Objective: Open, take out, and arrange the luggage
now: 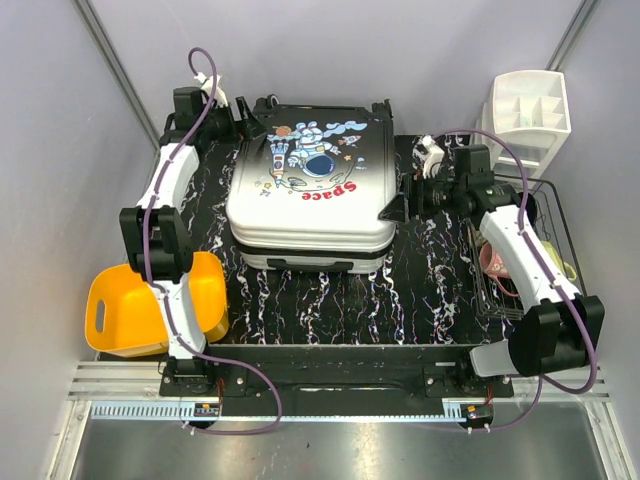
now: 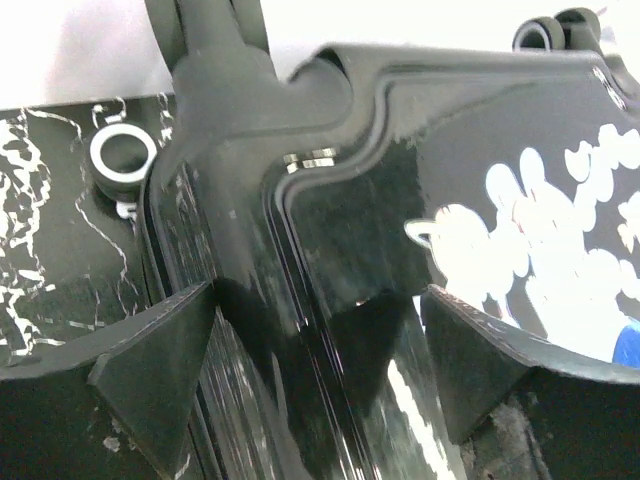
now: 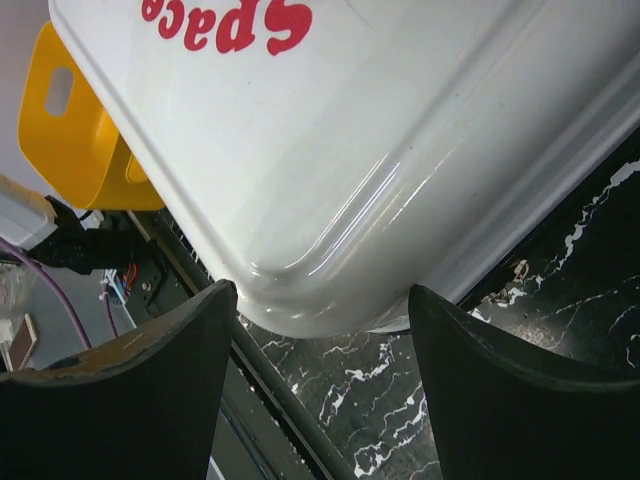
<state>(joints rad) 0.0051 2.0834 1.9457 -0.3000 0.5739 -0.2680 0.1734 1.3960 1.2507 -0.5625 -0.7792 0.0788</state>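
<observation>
Free mat [image 1: 330, 305] strip before bulky luggage [image 1: 310, 190]

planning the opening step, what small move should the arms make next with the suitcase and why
Probably ease the right gripper a little closer onto the corner of the luggage. The luggage lies flat and looks shut. Its white corner sits between the open right jaws, not gripped, while the left gripper, also open, straddles the far black edge.
</observation>
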